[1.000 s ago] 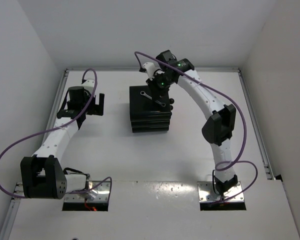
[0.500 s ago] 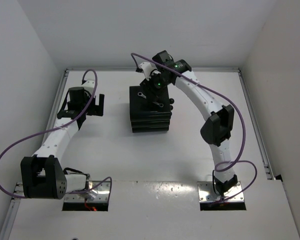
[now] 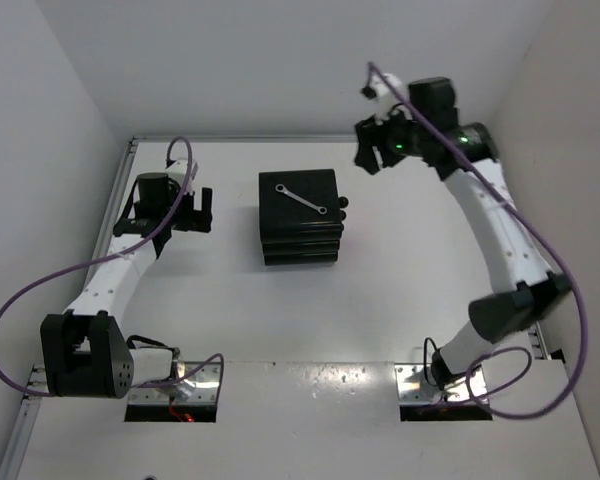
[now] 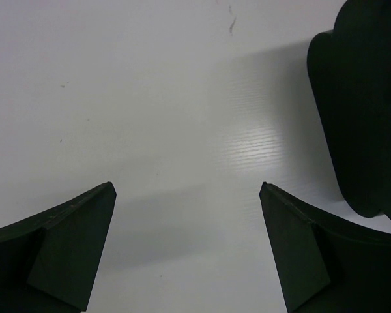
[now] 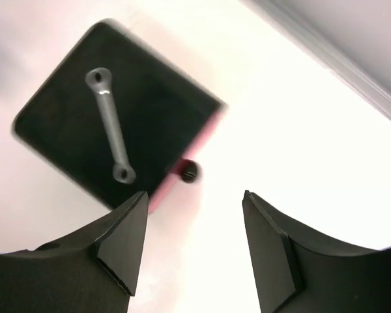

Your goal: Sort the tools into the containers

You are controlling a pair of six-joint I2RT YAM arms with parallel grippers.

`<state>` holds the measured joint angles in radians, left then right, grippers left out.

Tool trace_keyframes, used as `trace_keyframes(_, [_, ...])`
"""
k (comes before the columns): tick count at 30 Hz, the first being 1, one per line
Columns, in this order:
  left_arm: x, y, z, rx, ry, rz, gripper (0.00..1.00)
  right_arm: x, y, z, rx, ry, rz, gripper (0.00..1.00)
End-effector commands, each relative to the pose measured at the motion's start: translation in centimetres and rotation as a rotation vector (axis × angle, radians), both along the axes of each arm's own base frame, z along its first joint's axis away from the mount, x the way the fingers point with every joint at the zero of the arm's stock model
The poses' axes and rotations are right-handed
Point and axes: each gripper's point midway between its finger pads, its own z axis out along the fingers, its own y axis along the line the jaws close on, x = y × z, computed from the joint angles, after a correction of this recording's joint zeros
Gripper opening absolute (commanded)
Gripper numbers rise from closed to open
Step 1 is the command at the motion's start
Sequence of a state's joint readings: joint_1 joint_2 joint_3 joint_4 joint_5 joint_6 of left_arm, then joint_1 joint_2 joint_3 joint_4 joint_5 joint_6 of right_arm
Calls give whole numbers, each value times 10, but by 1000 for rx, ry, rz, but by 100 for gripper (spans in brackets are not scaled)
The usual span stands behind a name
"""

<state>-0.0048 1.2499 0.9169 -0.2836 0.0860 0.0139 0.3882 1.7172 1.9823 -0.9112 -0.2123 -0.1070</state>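
A thin silver wrench (image 3: 302, 200) lies loose and slantwise on the flat top of the squat black cabinet (image 3: 280, 235) in the middle of the table. The right wrist view shows the same wrench (image 5: 111, 124), a strip of pink drawer front (image 5: 161, 194) and a round black knob (image 5: 189, 171). The drawers look pushed in, with black knobs (image 3: 343, 209) on the cabinet's right side. My right gripper (image 3: 366, 156) (image 5: 195, 194) hangs open and empty, raised, to the back right of the cabinet. My left gripper (image 3: 195, 208) (image 4: 186, 186) is open over bare table left of the cabinet.
White walls close in the table on the left, back and right, with a metal rail (image 3: 500, 200) along the right edge. A dark rounded shape (image 4: 365, 111) fills the right side of the left wrist view.
My right gripper opened and left the wrench on the cabinet's top. It then swung up and away to the back right. The left arm has moved only slightly.
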Motion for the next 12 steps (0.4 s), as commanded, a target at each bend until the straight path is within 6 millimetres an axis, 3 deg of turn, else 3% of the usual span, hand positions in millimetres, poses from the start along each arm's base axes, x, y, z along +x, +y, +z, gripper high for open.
trace_keyframes(1, [2,-11,12,-66,-37,-40,100,-1,-57,7,87,-30,-189,60])
trace_keyframes(2, [0,-11,8,-58,-29,-46,100,-9,-70,-31,86,65,-231,60])
trace_keyframes(4, [-1,-11,3,-58,-23,-46,100,-7,-105,-51,122,74,-329,60])
trace_keyframes(5, [-3,-11,-5,-58,-1,-45,100,-20,-114,-89,120,149,-361,60])
trace_keyframes(6, [-3,-7,-5,-58,-1,-35,100,-29,-121,-88,148,134,-373,60])
trace_keyframes(7, [-7,-9,-15,-65,15,-43,100,-35,-136,-110,157,162,-418,60])
trace_keyframes(9, [-6,-2,-12,-71,-3,-29,100,-44,-144,-113,205,149,-416,61])
trace_keyframes(12, [-9,2,-14,-80,-12,-35,100,-52,-170,-132,230,186,-471,61])
